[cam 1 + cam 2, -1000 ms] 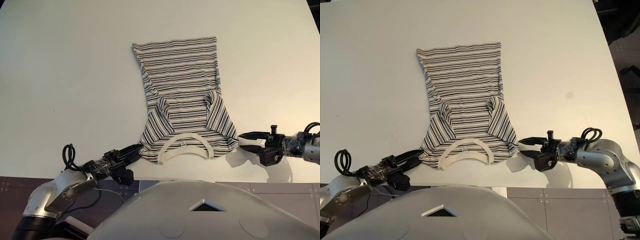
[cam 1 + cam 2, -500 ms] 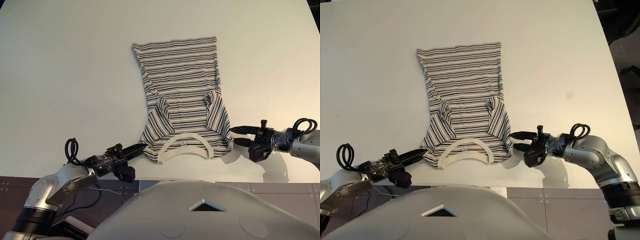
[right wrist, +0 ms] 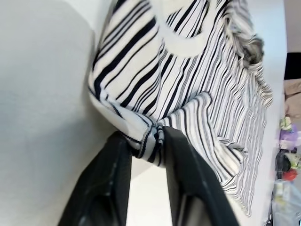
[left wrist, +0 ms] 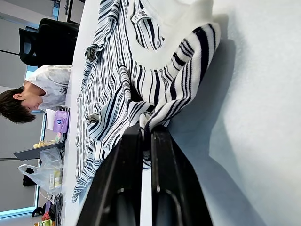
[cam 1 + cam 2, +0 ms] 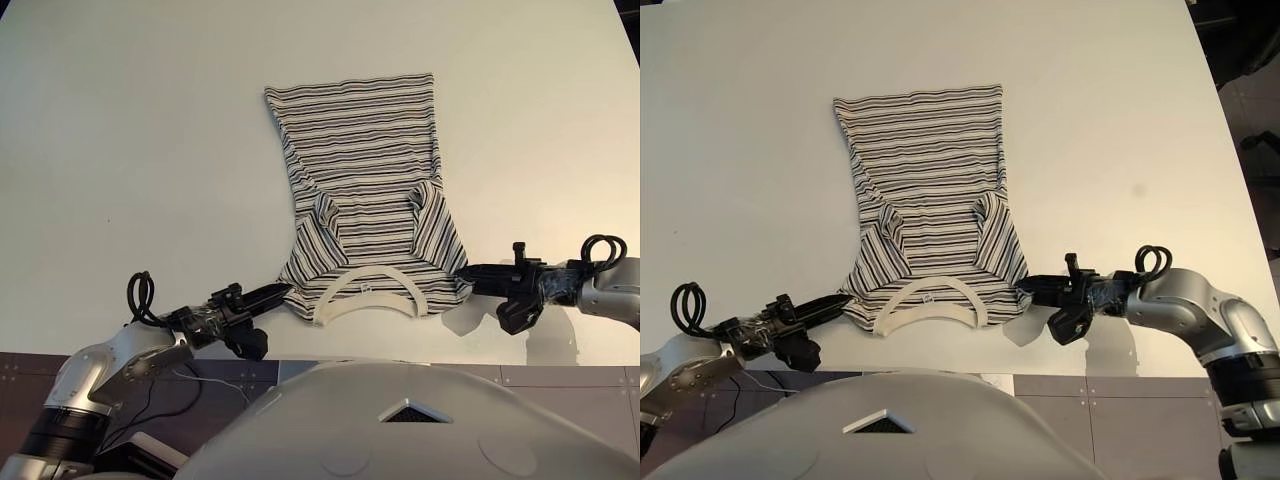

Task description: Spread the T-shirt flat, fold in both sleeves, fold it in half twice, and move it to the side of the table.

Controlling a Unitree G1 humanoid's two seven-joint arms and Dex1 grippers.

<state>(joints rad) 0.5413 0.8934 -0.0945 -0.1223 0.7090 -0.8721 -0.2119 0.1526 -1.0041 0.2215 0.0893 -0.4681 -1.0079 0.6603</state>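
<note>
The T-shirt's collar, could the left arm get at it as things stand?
Probably, once freed: the left gripper is shut on the near shoulder corner of the T-shirt. The collar lies beside it, nothing between, so it would need to let go first.

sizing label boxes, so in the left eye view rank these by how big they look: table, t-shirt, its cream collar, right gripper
1. table, by far the largest
2. T-shirt
3. cream collar and right gripper: these look about alike, the collar a thin arc and the gripper more solid, so they are not ranked

Bright, even light on the white table [image 5: 120, 150]; soft shadows beside the T-shirt [image 5: 365, 190].
</note>
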